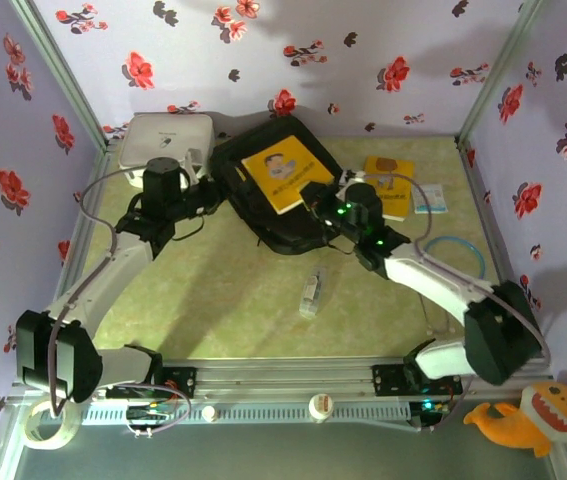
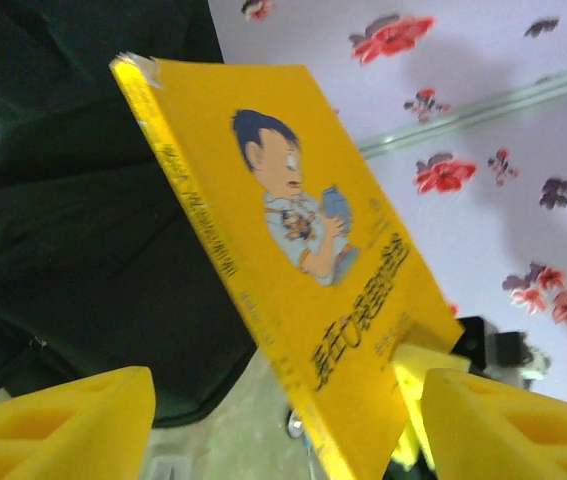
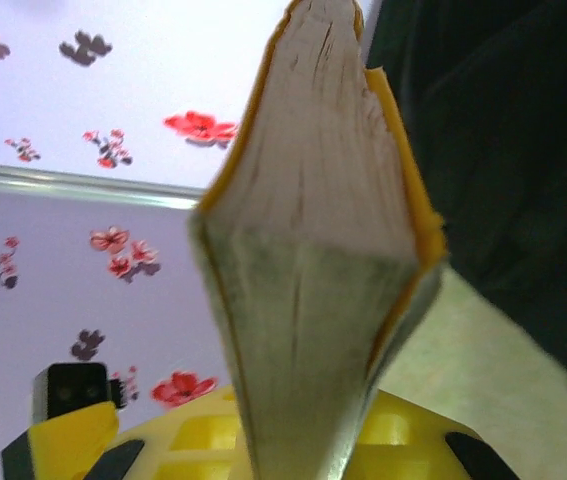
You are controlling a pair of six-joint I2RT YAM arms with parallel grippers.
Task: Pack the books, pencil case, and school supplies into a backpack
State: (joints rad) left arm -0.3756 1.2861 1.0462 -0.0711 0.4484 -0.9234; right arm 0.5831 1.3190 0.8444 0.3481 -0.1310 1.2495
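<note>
1. White plastic, the box (image 1: pixel 163 138) sits at the far left of the table (image 1: pixel 233 290), just beside the backpack's left side.
2. We see the left gripper (image 2: pixel 288 385) at the backpack's left edge. Its yellow fingers (image 2: pixel 73 420) stand wide apart and hold nothing, with a corner of the yellow book between them.
3. We find the black backpack (image 1: pixel 263 228) lying at the far middle of the table.
4. We see the yellow book (image 1: pixel 285 178), with a cartoon boy on its cover, tilted over the backpack. We cannot tell whether it touches the fabric.
5. The right gripper (image 1: pixel 315 195) is clamped on that book's near right corner, and its wrist view shows the page edges rising from between its fingers.
6. A second book (image 1: pixel 388 185) lies flat right of the backpack, with a white-blue packet (image 1: pixel 430 198) just beside it and a blue ring (image 1: pixel 456 255) nearer us.
</note>
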